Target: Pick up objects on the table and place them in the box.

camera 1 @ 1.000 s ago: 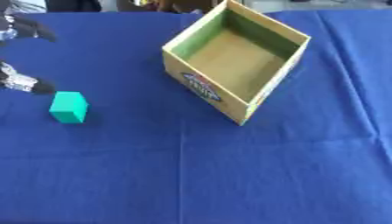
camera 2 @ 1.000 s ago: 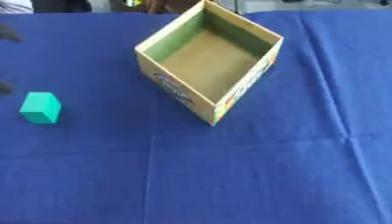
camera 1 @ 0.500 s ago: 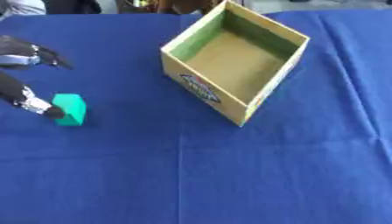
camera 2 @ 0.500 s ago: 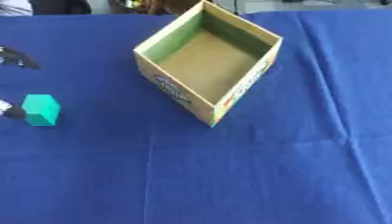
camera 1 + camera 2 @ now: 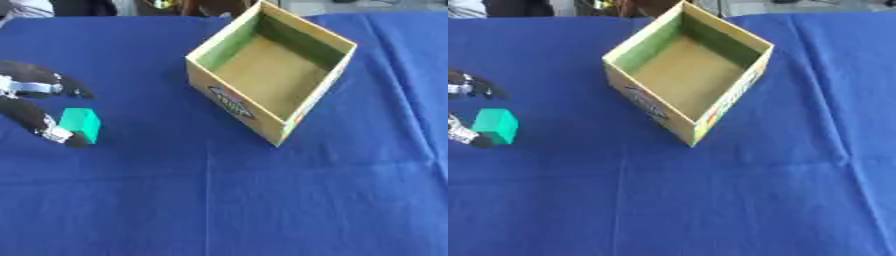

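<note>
A small green cube (image 5: 80, 125) sits on the blue tablecloth at the left. My left hand (image 5: 28, 113) reaches in from the left edge, open around the cube's left side. Its lower digit lies along the cube's front-left corner and touches it, while the upper fingers (image 5: 45, 85) hover apart behind the cube. An open cardboard box (image 5: 278, 125) with green inner walls and a printed front stands turned at an angle at the upper middle, with nothing in it. My right hand shows in neither view.
Blue cloth (image 5: 262, 200) covers the whole table, with a wide bare stretch in front of and to the right of the box. Dark shapes and a person's clothing show along the far edge.
My left hand has moved down and come in around the green cube, its lower digit now touching it. The cube and the box have stayed in place.
</note>
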